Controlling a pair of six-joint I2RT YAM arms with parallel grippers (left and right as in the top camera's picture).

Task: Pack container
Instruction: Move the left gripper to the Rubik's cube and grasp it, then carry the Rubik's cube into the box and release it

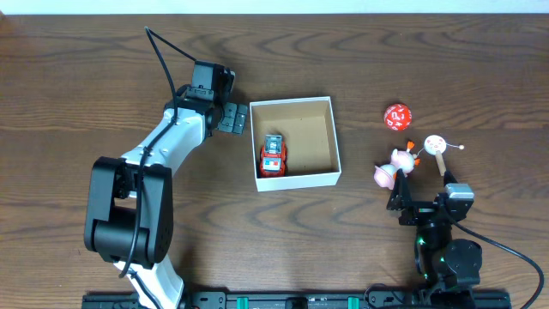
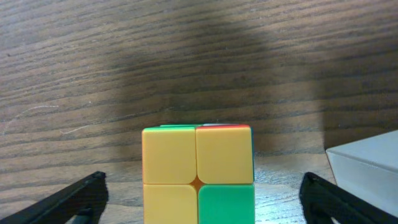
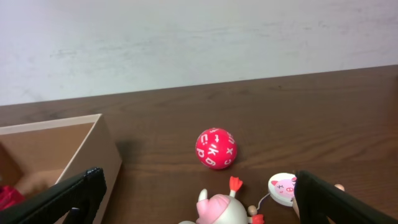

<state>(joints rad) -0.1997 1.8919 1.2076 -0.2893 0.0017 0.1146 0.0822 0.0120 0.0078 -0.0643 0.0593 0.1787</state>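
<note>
Near side: the right gripper [image 1: 401, 197] is sitting high over the table [image 1: 480, 77], jaws standing wide apart and gripping nothing. In its wrist view only the fingers [image 3: 71, 198] are showing, at the lower corners. Just ahead of it a pink pig [image 1: 390, 169] is lying, its lower part cut off by the edge of the wrist view. Beside it is lying a white disc [image 1: 436, 143] with a pig face, on a stick. Further out a red ball [image 1: 396, 116] with white markings is resting apart from both. To the left, mid-table, the container [image 1: 298, 179] is sitting upright and open, with a red car [image 1: 273, 157] lying in its near-left corner; from the right wrist only a sliver of the car is showing. By the container's far-left corner the left gripper [image 1: 233, 118] is hovering, hiding what is under it from overhead. Its wrist view is showing a cube [image 2: 198, 177] with yellow and green faces between spread fingers [image 2: 74, 199], with gaps on either side. The cube's bottom is cut off.
</note>
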